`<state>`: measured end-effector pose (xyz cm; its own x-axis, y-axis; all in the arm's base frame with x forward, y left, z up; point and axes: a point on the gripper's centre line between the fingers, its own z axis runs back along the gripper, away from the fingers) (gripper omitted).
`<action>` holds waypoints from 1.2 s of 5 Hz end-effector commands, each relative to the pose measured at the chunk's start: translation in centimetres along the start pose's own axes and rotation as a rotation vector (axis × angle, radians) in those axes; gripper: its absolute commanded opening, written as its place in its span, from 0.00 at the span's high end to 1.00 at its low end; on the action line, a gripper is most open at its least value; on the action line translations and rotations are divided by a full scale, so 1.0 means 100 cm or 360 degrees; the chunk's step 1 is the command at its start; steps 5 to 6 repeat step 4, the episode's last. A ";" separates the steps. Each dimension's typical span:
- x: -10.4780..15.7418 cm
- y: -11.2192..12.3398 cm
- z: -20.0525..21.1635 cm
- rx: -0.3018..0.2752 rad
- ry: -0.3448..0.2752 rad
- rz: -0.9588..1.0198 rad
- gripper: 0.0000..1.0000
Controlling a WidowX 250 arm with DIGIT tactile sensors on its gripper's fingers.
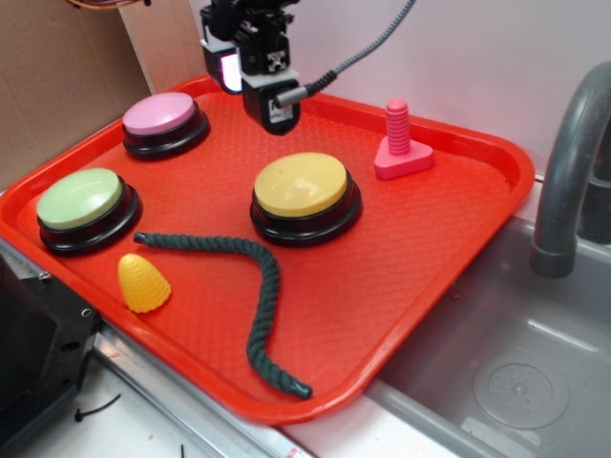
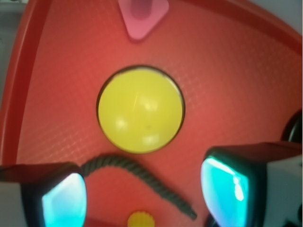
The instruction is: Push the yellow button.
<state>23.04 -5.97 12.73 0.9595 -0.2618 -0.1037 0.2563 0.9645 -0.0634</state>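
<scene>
The yellow button (image 1: pixel 301 183), a smooth yellow dome on a glossy black base, sits near the middle of the red tray (image 1: pixel 430 277). In the wrist view the yellow button (image 2: pixel 140 109) lies ahead of the fingers, fully visible. My gripper (image 1: pixel 256 91) hangs in the air above the tray's middle, about over the button and clear of it. The gripper (image 2: pixel 144 196) is open, with the tray floor, the dark rope and the top of the yellow cone showing between its two glowing pads (image 2: pixel 64 201).
A pink button (image 1: pixel 159 113) and a green button (image 1: pixel 80 197) stand at the tray's left. A yellow ribbed cone (image 1: pixel 143 281) and a dark rope (image 1: pixel 258 286) lie in front. A pink bolt (image 1: pixel 399 143) stands at the back right. Sink (image 1: pixel 516 382) and faucet (image 1: pixel 573 162) are right.
</scene>
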 end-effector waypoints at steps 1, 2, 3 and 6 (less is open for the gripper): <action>-0.002 -0.009 0.043 0.0095 -0.0178 0.0012 0.00; -0.009 -0.013 0.056 0.0149 -0.0206 0.0033 0.00; -0.013 -0.016 0.063 0.0179 -0.0209 0.0047 0.00; -0.017 -0.022 0.070 0.0260 -0.0274 -0.0021 0.00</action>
